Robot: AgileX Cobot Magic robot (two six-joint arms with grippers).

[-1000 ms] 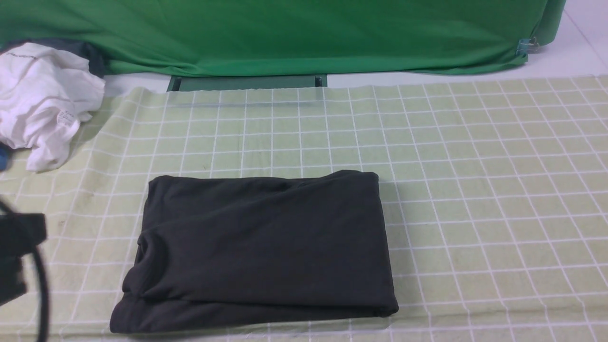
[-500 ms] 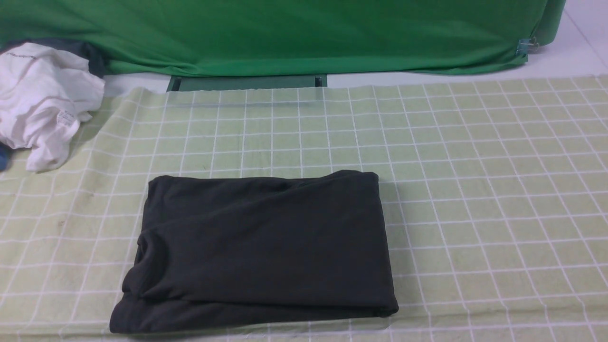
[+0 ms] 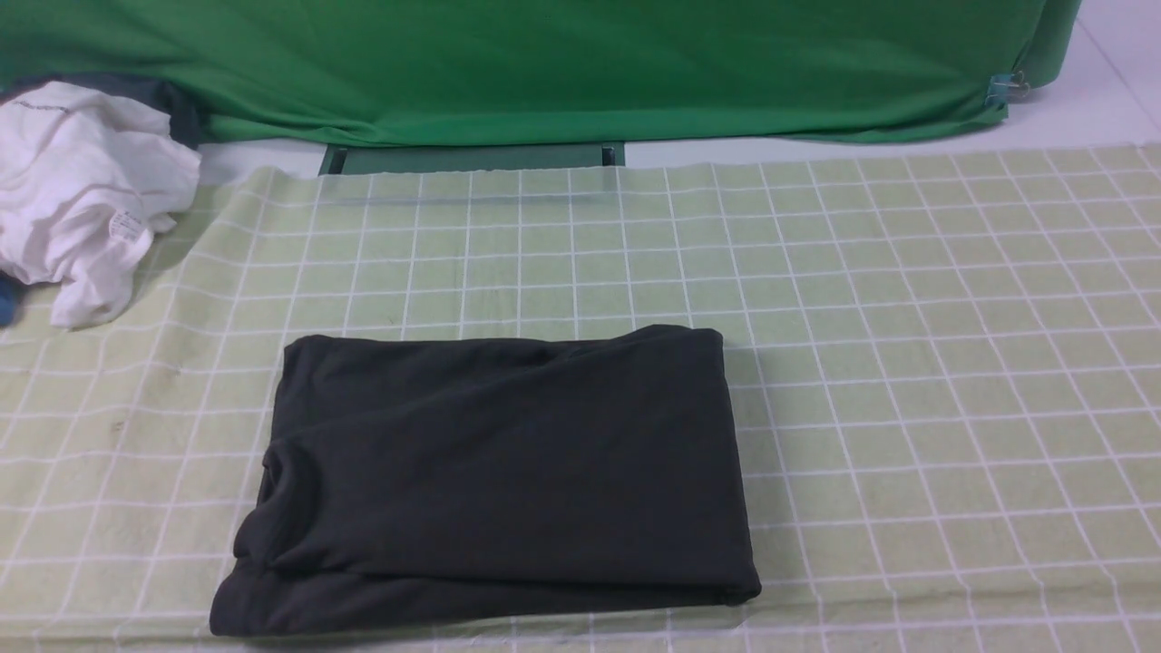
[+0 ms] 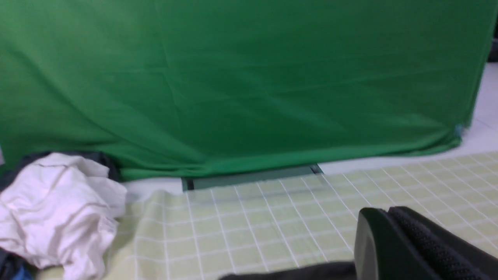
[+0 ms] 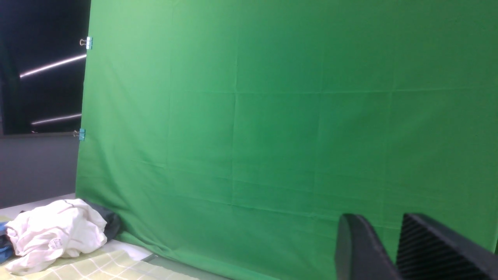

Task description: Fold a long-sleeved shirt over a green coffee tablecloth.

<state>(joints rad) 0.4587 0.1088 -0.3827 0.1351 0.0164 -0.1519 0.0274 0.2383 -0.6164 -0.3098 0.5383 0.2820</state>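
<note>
The long-sleeved shirt [image 3: 508, 472] lies folded into a black rectangle on the green coffee tablecloth [image 3: 907, 317], near its front edge; no print shows. Neither gripper appears in the front view. In the left wrist view my left gripper [image 4: 387, 212] is shut with nothing between its jaws, raised above the tablecloth [image 4: 253, 225], with a dark edge of the shirt [image 4: 291, 272] just below it. My right gripper [image 5: 379, 217] is held up facing the backdrop, its jaws a little apart and empty. A corner of the tablecloth [image 5: 97, 268] shows far below it.
A crumpled white garment [image 3: 82, 190] lies at the far left over something dark, also seen as the white garment [image 4: 58, 217] and the white garment [image 5: 54, 229]. A plain green backdrop [image 3: 544, 63] hangs behind the table, held by a blue clip [image 3: 998, 88].
A black part of the left arm with its cable, at the front view's left edge a second ago, has gone out of that view. The shirt has not moved.
</note>
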